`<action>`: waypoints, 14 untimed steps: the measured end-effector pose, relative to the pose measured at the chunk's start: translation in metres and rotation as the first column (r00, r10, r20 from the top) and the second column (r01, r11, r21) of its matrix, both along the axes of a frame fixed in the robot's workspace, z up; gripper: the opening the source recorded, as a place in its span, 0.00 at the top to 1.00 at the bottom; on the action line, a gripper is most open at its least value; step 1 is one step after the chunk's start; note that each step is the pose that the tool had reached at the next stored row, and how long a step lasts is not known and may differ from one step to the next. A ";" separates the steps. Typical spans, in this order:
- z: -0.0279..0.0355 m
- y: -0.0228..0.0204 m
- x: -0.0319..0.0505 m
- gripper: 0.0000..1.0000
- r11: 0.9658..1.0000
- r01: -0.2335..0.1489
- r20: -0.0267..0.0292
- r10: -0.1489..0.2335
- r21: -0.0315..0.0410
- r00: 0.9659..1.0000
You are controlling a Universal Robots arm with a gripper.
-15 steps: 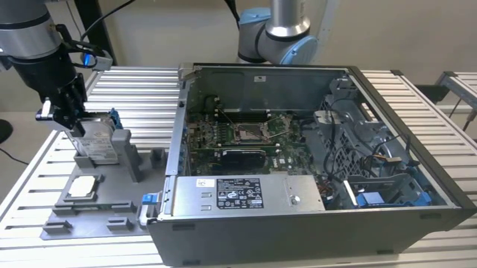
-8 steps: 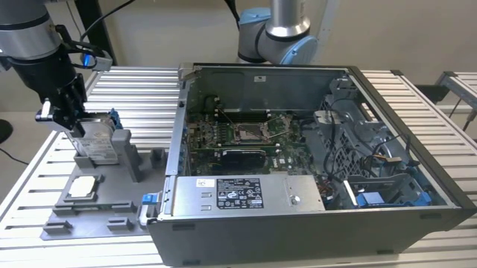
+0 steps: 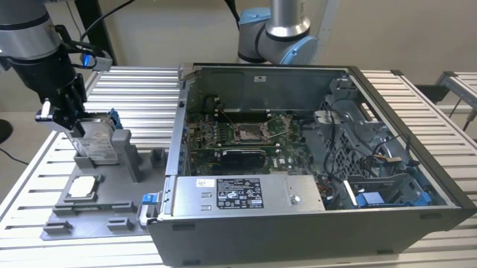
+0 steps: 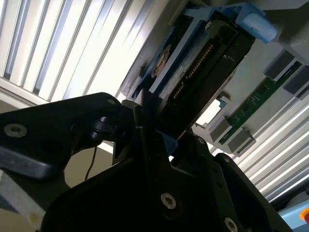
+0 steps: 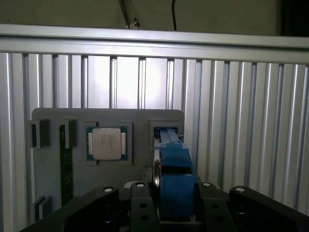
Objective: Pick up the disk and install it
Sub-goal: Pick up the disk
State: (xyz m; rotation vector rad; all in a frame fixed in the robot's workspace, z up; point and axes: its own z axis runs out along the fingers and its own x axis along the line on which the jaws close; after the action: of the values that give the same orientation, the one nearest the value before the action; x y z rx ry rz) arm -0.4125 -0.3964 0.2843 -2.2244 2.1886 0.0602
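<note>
Gripper [image 3: 68,125] (black, two-fingered) was closed on the rectangular silver metal disk in its bright blue plastic carrier [image 3: 100,145]. The disk stood upright in a slot of the flat grey plastic tray [image 3: 111,195] on the slatted aluminium table [image 3: 142,95], at the exterior view's left of the open grey metal computer case [image 3: 298,234]. Small square silver chip [image 5: 106,143] lay flat on that tray, near the disk.

No print can be made out. Labels stand on the grey power supply box [image 3: 249,195], on the rear wall of the computer case [image 3: 283,89] and on the disk [image 3: 98,144], all unreadable.
</note>
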 end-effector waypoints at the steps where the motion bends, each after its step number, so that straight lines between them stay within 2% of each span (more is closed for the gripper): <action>1: 0.0000 0.0000 0.0000 1.00 1.000 0.000 0.000 0.000 0.000 1.000; 3: -0.0001 0.0003 0.0000 1.00 1.000 0.000 0.000 0.000 -0.002 1.000; 4: 0.0000 0.0007 0.0000 1.00 1.000 0.000 0.000 0.000 -0.009 1.000; 5: -0.0001 0.0011 0.0000 1.00 1.000 0.000 0.000 0.000 -0.021 1.000; 6: -0.0001 0.0011 0.0000 1.00 1.000 0.000 0.000 0.000 -0.023 1.000; 14: 0.0000 0.0011 0.0000 1.00 1.000 0.000 0.000 0.000 -0.024 1.000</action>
State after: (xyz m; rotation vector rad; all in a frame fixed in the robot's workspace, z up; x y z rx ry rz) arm -0.4125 -0.3952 0.2843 -2.2366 2.2009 0.0341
